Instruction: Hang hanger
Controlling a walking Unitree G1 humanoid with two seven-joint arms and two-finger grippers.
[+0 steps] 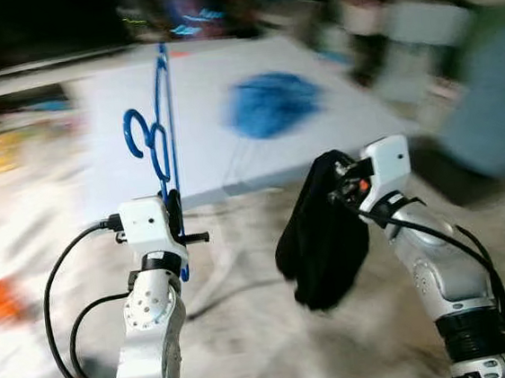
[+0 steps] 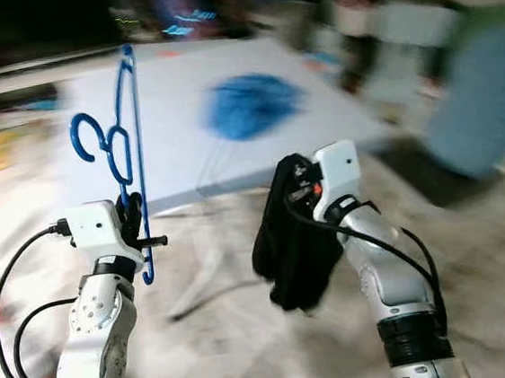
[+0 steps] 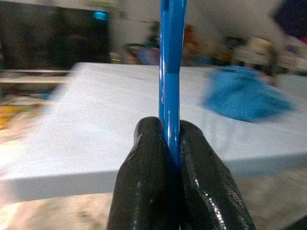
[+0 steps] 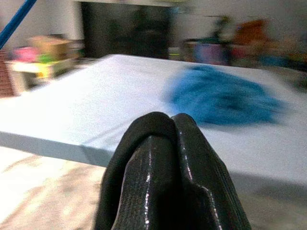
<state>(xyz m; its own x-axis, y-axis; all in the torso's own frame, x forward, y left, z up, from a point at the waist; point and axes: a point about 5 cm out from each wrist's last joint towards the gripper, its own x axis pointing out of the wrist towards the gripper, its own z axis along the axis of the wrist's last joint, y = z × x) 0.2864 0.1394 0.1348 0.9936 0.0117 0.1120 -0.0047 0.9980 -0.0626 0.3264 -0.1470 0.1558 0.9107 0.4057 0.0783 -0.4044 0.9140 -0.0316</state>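
Blue hanger (image 1: pixel 162 135) stands upright in the left gripper (image 3: pixel 170 158), whose 2 black fingers (image 3: pixel 144 182) pinch its lower bar. The hook curls leftward. Beside it, the right gripper (image 1: pixel 347 184) holds a hanging black cloth (image 1: pixel 322 236), fingers pressed together on the fabric. Beyond both lies a white table (image 1: pixel 197 86) bearing a crumpled blue cloth (image 1: pixel 271 104). The surroundings are blurred.

Both arms raised forward; left gripper (image 3: pixel 172 158), right gripper (image 4: pixel 170 139) seemingly clamped.
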